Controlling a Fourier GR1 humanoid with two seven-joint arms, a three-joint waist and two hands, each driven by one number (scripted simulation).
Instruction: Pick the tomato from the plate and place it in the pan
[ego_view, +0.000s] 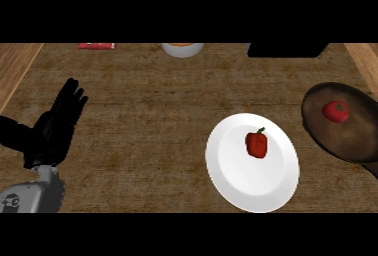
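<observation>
A red tomato (336, 111) with a green stem lies inside the dark brown pan (325, 130) at the right edge of the head view. Left of the pan sits a white plate (247, 185), and on it lies a red bell pepper (256, 143) with a green stalk. My left hand (53, 131) stands at the left side with its fingers straight and pointing up, holding nothing and far from the plate. My right hand does not show anywhere.
At the counter's far edge I see a white cup (182, 49), a red packet (97, 46) and a black object (286, 49). Lighter wooden strips border the counter at both sides.
</observation>
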